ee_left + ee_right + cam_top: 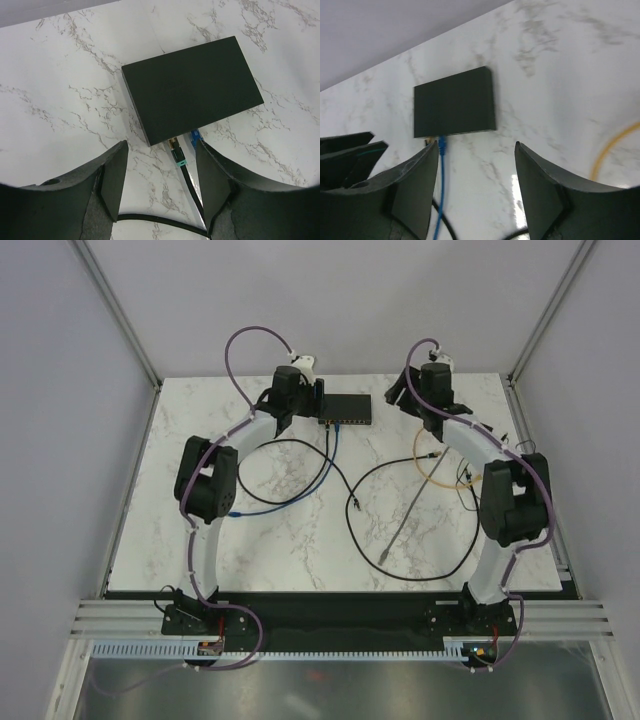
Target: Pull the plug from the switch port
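The left gripper is hanging just left of the switch. Its fingers are standing well apart and gripping nothing, and a black cable is running along the table beneath them. The switch is lying flat near the table's far edge, between the two grippers. Its long axis is running left to right and its socket side is facing the arm bases. Toward the left end of that side, the black plug with its green boot is meeting the switch's edge; I cannot tell whether it is fully seated. The blue plug is sitting just beside it. The right gripper is hovering right of the switch, spread and empty. Farther right, a yellow cable is curling on the marble.
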Tool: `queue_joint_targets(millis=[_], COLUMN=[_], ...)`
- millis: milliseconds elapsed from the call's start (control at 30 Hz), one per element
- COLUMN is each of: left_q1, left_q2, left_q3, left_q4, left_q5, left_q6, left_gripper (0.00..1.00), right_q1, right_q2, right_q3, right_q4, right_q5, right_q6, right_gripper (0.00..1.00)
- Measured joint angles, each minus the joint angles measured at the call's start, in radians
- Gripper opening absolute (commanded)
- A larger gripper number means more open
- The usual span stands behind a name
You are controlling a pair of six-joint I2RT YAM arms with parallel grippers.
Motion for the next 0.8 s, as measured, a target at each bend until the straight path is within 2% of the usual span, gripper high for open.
queue_joint_targets(millis=[167, 300, 467, 800], left_q1=[-0.006, -0.009, -0.011, -0.015], left_q2=[0.040, 0.080, 0.120, 0.151], left_q3=[0.061, 0.115, 0.159, 0.213], left_q4=[-0.042, -0.101, -0.153, -0.211], left_q5=[-0.003, -0.003, -0.003, -0.003], left_q6=[0.015, 0.031, 0.040, 0.066], left_gripper=[0.62, 0.61, 0.61, 0.60], right_q1=[0.068, 0.093, 0.110, 0.143], right_q2=[0.198, 0.330, 0.438, 0.550], right_q3=[0.007, -0.045, -0.047, 0.007], right_q4=[0.210, 0.380, 0.539, 0.702], right_q5=[-0.198, -0.285, -0.321, -0.327], right_q6=[0.150, 0.281, 0.385, 0.504], right_gripper=[0.61, 0.57, 0.52, 0.41])
